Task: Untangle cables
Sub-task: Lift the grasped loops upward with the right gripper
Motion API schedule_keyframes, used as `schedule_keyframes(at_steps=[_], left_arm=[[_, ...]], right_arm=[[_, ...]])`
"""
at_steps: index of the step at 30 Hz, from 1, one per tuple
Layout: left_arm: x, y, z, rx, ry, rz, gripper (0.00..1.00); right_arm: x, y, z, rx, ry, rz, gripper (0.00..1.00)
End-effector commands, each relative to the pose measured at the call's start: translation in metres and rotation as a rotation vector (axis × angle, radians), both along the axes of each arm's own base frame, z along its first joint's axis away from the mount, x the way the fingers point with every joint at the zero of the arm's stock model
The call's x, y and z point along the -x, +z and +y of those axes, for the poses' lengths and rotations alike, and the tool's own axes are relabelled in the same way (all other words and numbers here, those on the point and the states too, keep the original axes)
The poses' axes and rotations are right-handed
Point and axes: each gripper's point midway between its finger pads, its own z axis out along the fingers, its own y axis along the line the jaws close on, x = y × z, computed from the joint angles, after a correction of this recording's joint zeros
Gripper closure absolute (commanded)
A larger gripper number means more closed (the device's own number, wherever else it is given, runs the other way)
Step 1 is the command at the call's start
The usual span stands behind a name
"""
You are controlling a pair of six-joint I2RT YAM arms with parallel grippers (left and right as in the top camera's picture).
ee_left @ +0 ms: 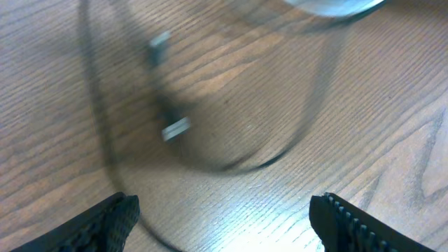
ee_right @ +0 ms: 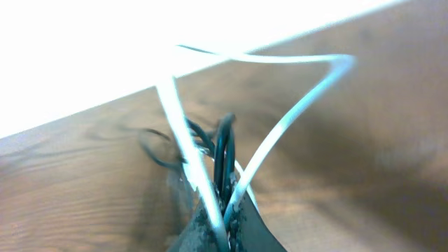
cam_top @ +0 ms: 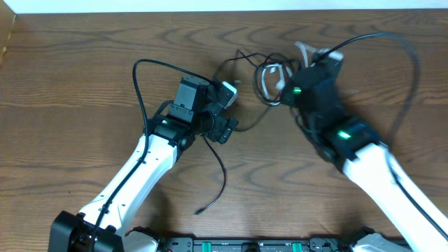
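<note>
Wood tabletop (cam_top: 70, 84) has the cables (cam_top: 269, 73) knotted at far centre, white cable (ee_right: 185, 150) and black strands (ee_right: 225, 150) pinched together in my right hand (ee_right: 222, 217), left hand (ee_left: 224, 224) wide open holding nothing, so I reckon pulling unanchored drags or tightens the whole knot.

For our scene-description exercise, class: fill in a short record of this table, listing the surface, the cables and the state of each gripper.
surface: brown wood-grain table
tangle: thin white cable and thin black cables, bunched together
right gripper: shut on the white and black cables; the white one loops up above it
left gripper: open, holding nothing
under left gripper: blurred black cable loop hanging above the wood
</note>
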Motion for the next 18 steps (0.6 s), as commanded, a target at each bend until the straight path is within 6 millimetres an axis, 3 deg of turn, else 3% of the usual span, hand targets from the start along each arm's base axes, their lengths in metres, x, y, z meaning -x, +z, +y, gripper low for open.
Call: schedule_keyframes(at_steps=[1,4,7,8,11,14,18], left_arm=[[0.005,0.001,-0.009,0.042,-0.031,0.024,0.19],[0.014,0.018,-0.035,0.184,-0.142,0.026,0.21],[0.014,0.045,-0.058,0.321,-0.252,-0.041,0.29],[0.012,0.054,-0.063,0.353,-0.28,-0.071,0.36],[0.004,0.074,-0.072,0.402,-0.32,-0.167,0.7],[-0.004,0.082,-0.072,0.4,-0.31,-0.223,0.91],[-0.005,0.069,-0.068,0.344,-0.311,-0.218,0.92]], right_arm=[[0.017,0.055,0.002,0.114,0.165,-0.109,0.99],[0.026,0.067,-0.002,0.11,0.171,-0.12,0.99],[0.03,0.061,-0.004,0.123,0.173,-0.092,0.99],[0.031,0.057,-0.004,0.129,0.175,-0.078,0.99],[0.033,0.052,-0.003,0.131,0.191,-0.057,0.99],[0.034,0.053,0.001,0.121,0.207,-0.057,0.99],[0.035,0.057,0.002,0.114,0.214,-0.063,0.99]])
